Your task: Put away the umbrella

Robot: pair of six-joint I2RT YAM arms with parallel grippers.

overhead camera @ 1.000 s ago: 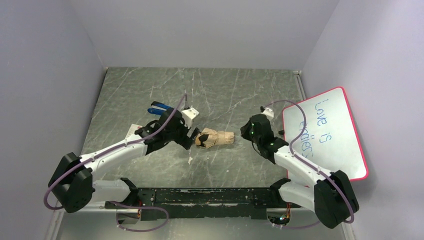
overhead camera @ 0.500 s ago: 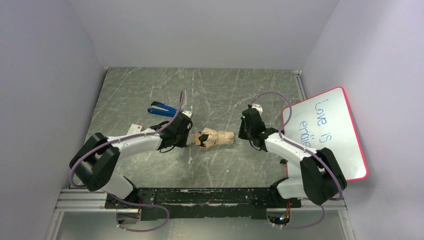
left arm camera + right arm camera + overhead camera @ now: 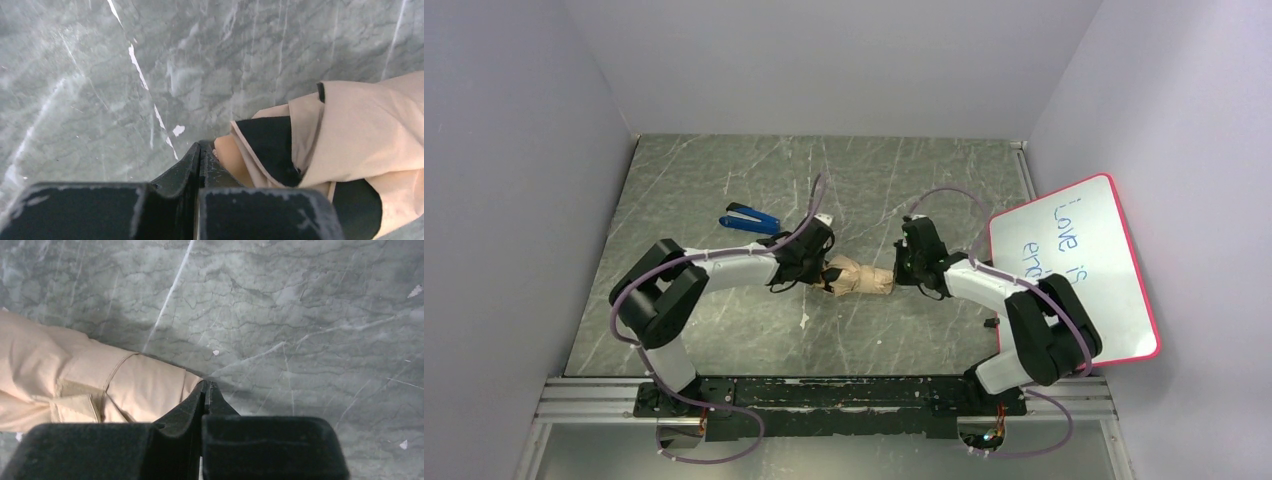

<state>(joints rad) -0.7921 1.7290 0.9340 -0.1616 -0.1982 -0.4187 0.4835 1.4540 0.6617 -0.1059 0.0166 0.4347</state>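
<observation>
The umbrella (image 3: 858,277) lies folded on the marble table, a cream-beige bundle with black lining showing at its left end. My left gripper (image 3: 821,262) is shut, with nothing between its fingers. In the left wrist view its tips (image 3: 200,146) rest against the tan handle (image 3: 229,158) beside the umbrella's black lining (image 3: 272,145). My right gripper (image 3: 902,270) is also shut and empty. In the right wrist view its tips (image 3: 205,383) touch the right end of the beige fabric (image 3: 75,372), where the strap (image 3: 75,402) wraps around.
A blue stapler (image 3: 751,217) lies behind the left arm. A pink-rimmed whiteboard (image 3: 1074,270) with handwriting leans at the right edge. Grey walls enclose the table (image 3: 874,180) on three sides.
Both arms have stretched inward until their tips meet the umbrella's two ends. The left gripper has gone from open to shut, and the umbrella has stayed in about the same place.
</observation>
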